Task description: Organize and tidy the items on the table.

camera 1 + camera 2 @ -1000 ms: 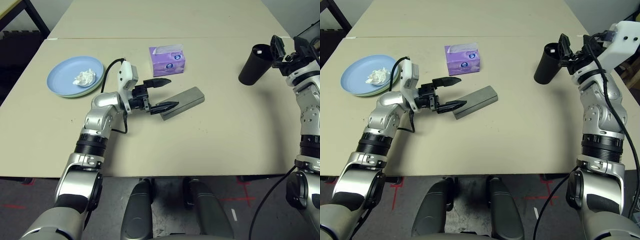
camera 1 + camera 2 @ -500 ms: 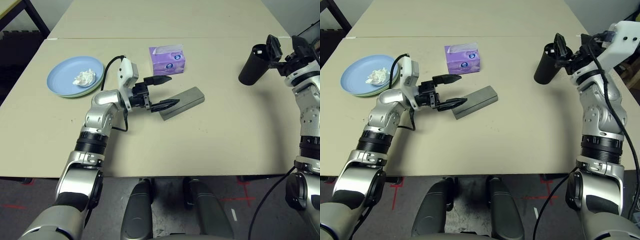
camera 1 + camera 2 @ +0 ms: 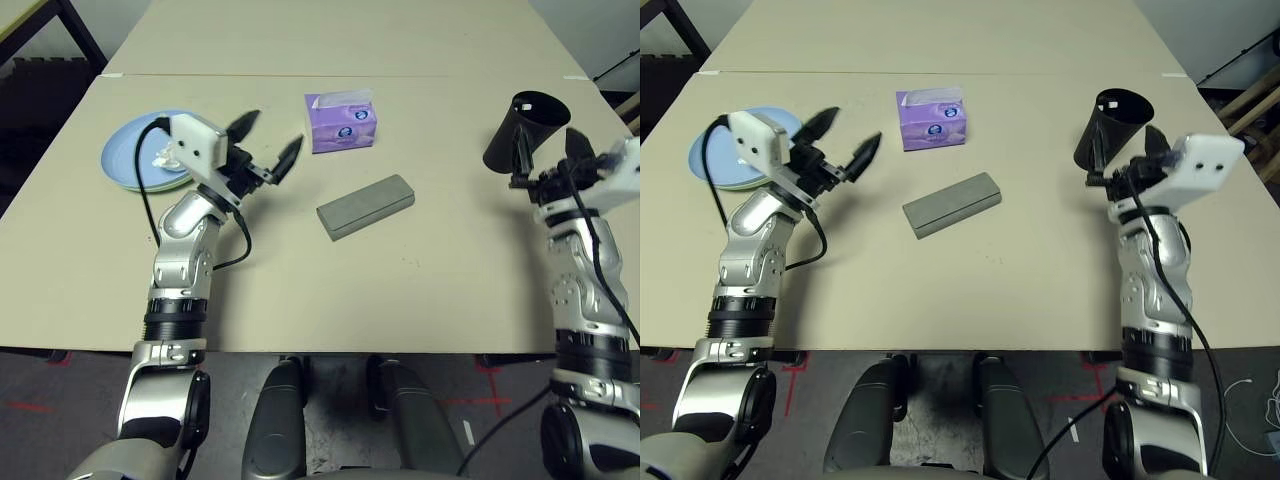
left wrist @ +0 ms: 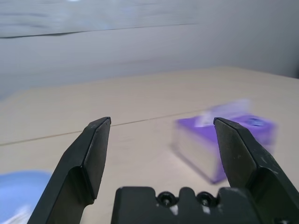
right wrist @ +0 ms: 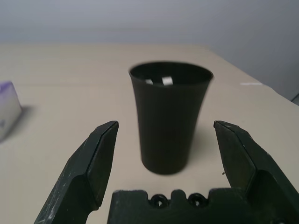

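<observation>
A grey glasses case (image 3: 366, 206) lies closed in the middle of the beige table (image 3: 420, 290). At the left, a light blue plate (image 3: 122, 158) is stacked on a pale green plate (image 3: 140, 188) and carries a white tissue wad (image 3: 160, 160); my left wrist partly hides them. My left gripper (image 3: 268, 138) is open and empty, raised between the plates and the purple tissue box (image 3: 342, 121), well clear of the case. My right gripper (image 3: 1127, 148) is open and empty just in front of the black cup (image 5: 169, 116), not touching it.
The tissue box (image 4: 224, 140) stands behind the case. The tall black cup (image 3: 512, 130) stands upright near the table's right edge. A seam (image 3: 430, 76) joins a second table behind. Bare tabletop stretches in front of the case.
My left gripper has pulled back from the case and risen toward the plates. My right gripper has drawn back from the cup's rim toward me. The camera has shifted slightly.
</observation>
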### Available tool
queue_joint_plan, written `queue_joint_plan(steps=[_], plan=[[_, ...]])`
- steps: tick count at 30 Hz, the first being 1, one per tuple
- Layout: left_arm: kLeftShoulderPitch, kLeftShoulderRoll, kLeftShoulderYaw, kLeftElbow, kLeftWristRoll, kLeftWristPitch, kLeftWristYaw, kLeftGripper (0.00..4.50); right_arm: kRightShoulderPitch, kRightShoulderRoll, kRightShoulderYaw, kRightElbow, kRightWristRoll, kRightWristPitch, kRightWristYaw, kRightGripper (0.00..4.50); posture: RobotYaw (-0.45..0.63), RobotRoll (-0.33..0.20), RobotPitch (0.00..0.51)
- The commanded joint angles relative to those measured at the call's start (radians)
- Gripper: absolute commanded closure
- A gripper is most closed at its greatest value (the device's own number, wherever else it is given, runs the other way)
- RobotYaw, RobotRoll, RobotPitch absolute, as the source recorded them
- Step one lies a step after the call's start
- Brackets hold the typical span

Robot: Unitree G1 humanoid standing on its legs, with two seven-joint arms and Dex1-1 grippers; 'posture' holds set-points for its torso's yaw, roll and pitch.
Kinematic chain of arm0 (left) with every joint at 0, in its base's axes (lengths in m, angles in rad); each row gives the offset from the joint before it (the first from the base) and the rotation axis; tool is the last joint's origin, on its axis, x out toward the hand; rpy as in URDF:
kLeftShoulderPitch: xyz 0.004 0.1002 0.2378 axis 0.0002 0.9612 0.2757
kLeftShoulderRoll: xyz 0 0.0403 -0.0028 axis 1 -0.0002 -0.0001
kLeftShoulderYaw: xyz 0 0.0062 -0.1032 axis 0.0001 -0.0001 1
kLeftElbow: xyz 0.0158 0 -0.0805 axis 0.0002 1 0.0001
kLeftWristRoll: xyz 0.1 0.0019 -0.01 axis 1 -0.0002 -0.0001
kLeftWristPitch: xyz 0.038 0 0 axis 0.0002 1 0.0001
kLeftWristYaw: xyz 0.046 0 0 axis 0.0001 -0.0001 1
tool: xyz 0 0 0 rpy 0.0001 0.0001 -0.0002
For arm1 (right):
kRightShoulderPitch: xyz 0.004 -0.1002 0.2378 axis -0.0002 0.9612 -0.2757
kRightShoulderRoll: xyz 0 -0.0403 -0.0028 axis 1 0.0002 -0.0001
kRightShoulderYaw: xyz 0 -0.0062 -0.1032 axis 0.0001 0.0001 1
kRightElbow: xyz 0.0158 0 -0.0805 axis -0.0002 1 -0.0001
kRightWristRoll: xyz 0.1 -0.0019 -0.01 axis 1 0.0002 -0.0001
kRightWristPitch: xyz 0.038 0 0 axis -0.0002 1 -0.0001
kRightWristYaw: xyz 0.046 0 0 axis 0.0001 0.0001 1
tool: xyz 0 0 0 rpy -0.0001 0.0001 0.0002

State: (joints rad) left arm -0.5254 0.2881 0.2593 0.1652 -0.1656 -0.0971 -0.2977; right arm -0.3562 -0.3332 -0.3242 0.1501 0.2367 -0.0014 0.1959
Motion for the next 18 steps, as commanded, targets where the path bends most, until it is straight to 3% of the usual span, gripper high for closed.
queue_joint_plan(steps=[1,9,18], plan=[[0.061,0.03,0.035,-0.007,0.037,-0.021,0.071,0.0,-0.027,-0.006,0.025,0.084,-0.02,-0.05,0.028,0.02,0.13,0.0,0.191],[0.138,0.08,0.106,0.088,0.006,-0.04,0.103,0.0,-0.108,0.0,-0.044,0.219,-0.018,-0.135,-0.084,0.02,0.14,0.0,0.175],[0.113,0.129,0.151,0.204,-0.068,-0.056,0.062,0.0,-0.098,-0.01,-0.048,0.229,-0.012,-0.159,-0.1,0.02,0.11,0.0,0.162]])
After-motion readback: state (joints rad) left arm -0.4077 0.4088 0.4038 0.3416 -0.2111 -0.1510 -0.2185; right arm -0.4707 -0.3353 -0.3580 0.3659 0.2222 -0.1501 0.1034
